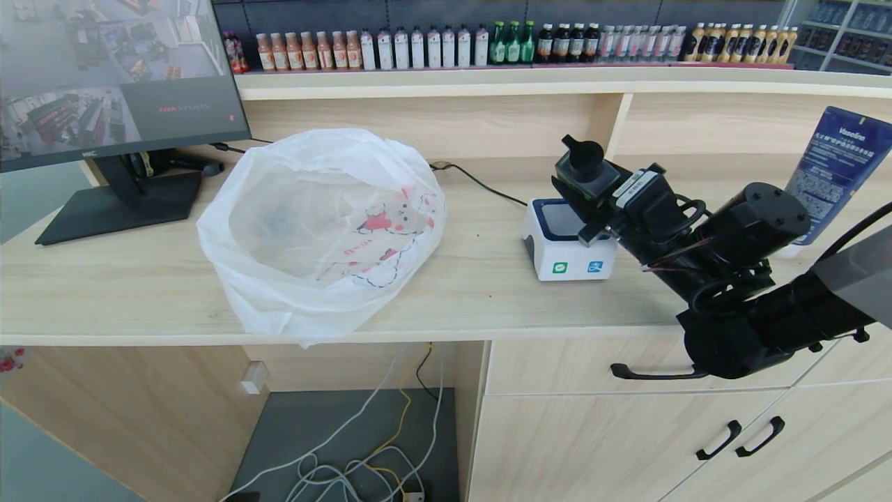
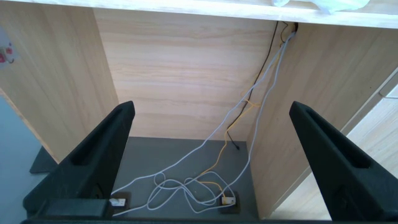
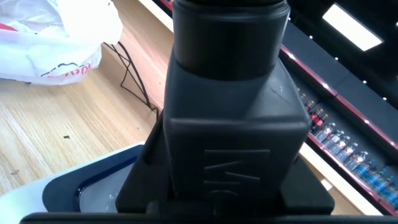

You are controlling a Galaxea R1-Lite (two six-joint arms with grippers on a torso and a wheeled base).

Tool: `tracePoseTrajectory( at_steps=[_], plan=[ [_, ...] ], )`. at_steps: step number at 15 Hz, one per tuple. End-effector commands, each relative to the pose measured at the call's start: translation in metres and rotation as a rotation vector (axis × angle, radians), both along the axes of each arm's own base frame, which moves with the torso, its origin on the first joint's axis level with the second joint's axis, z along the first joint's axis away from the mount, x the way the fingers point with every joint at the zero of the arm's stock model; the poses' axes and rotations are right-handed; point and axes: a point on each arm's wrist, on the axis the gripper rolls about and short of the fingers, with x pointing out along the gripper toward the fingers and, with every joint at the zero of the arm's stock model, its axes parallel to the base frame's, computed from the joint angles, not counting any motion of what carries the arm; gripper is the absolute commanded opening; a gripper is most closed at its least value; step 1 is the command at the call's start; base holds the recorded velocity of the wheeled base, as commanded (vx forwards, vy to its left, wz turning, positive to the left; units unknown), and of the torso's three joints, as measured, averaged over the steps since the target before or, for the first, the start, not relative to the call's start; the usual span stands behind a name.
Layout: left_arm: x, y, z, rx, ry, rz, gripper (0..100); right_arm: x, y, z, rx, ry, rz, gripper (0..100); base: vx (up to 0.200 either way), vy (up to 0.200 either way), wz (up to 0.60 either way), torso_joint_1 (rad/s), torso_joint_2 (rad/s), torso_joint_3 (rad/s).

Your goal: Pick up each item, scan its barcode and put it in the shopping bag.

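My right gripper (image 1: 598,189) is shut on a black square bottle (image 1: 584,171) with a round cap and holds it tilted just above the scanner. In the right wrist view the black bottle (image 3: 230,124) is close up. The scanner (image 1: 568,249) is a small white box with a blue-rimmed window, standing on the wooden counter; the scanner (image 3: 81,186) lies just beneath the bottle. The white plastic shopping bag (image 1: 320,223) sits open on the counter to the left, and the bag (image 3: 50,37) lies to the left of the scanner. My left gripper (image 2: 211,168) hangs open and empty below the counter.
A monitor (image 1: 104,70) on a black stand is at the back left. A blue tube (image 1: 840,167) stands at the far right of the counter (image 1: 481,293). Several bottles line the rear shelf (image 1: 516,45). Loose cables (image 2: 199,186) lie on the floor under the counter. Drawers with black handles (image 1: 739,436) are below right.
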Motion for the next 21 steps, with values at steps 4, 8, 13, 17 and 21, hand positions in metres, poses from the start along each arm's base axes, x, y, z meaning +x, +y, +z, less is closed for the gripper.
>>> tracePoseTrajectory(
  at_steps=[4,8,13,17,21],
  plan=[
    [0.0,0.0,0.0,0.0,0.0,0.0,100,0.0,0.001,-0.002,-0.004,0.004,0.002,0,0.0,0.0,0.0,0.0,0.0,0.0],
    [0.0,0.0,0.0,0.0,0.0,0.0,100,-0.001,0.0,0.001,-0.002,-0.002,0.002,0,0.0,0.0,0.0,0.0,0.0,0.0],
    [0.0,0.0,0.0,0.0,0.0,0.0,100,-0.007,0.005,0.01,0.017,-0.015,0.024,0,0.0,0.0,0.0,0.0,0.0,0.0],
    [0.0,0.0,0.0,0.0,0.0,0.0,100,-0.02,0.011,0.027,0.08,-0.027,0.021,0,0.0,0.0,0.0,0.0,0.0,0.0],
    [0.0,0.0,0.0,0.0,0.0,0.0,100,-0.044,0.037,0.044,0.279,0.042,0.039,0,0.0,0.0,0.0,0.0,0.0,0.0]
  ],
)
